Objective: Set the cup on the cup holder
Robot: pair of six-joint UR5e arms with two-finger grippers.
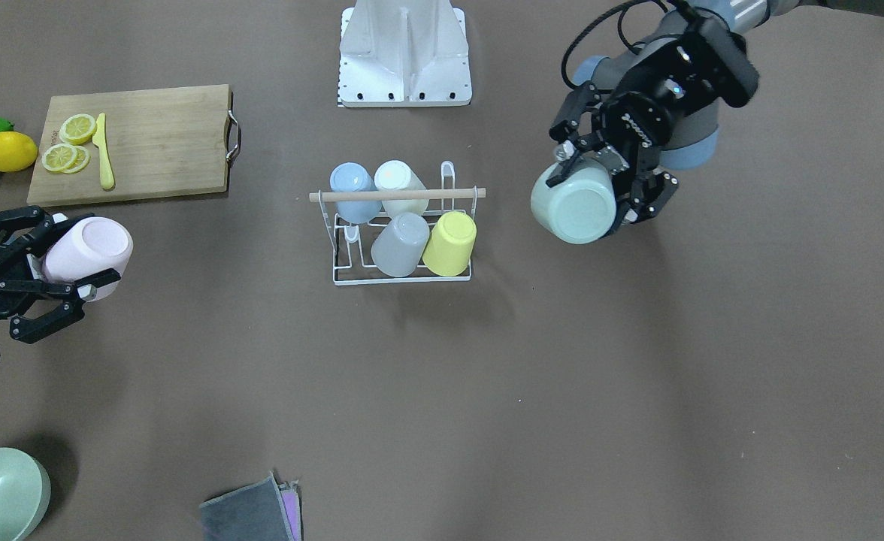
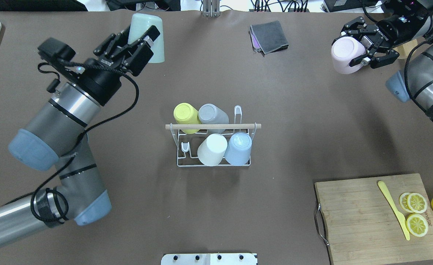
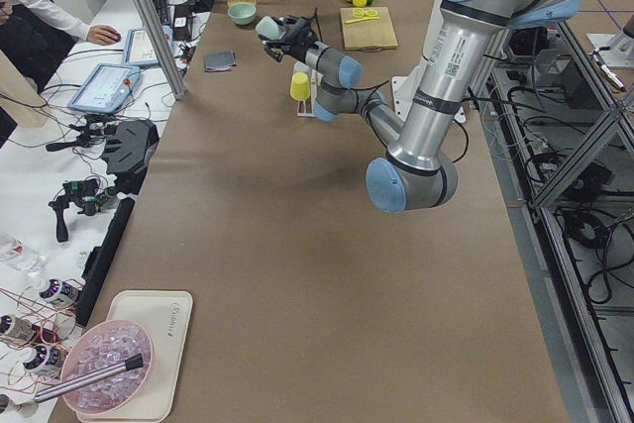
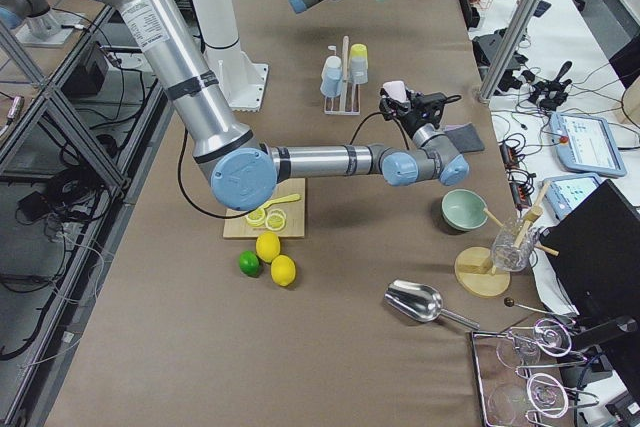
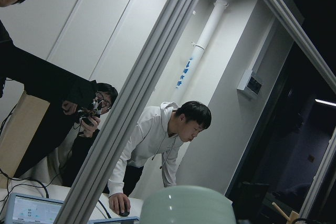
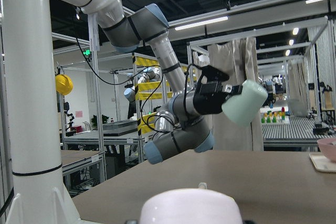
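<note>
**Mia:** Where are the cups?

**Ben:** The left tool [image 1: 596,191] is closed around a green cup [image 1: 571,218]. It holds the cup up off the surface [image 1: 637,391]. The cup is well apart from the cup holder [image 1: 397,194], on the robot's left side of it, and it is tipped on its side.

**Mia:** And the other arm?

**Ben:** The right tool [image 1: 74,252] is squeezing a pink cup [image 1: 104,240], which is upside down. It is well apart from the cup holder on the other side.

**Mia:** Is the cup holder full?

**Ben:** Not yet. Four cups [image 1: 449,244] sit upside down on it: blue, white, grey and yellow. I can see one bare prong [image 1: 350,231] at one end and one at the other end.

**Mia:** Are the cups heavy?

**Ben:** I think they are light and hard, like plastic. They look smooth, so they could slip. They should not bend or break from a firm squeeze.

**Mia:** Where is it best to hold one?

**Ben:** Across the round wall, with one finger on each side, as both tools do. I think the open end has to go down over a prong. So the green cup needs turning first, then a slow drop.
</note>
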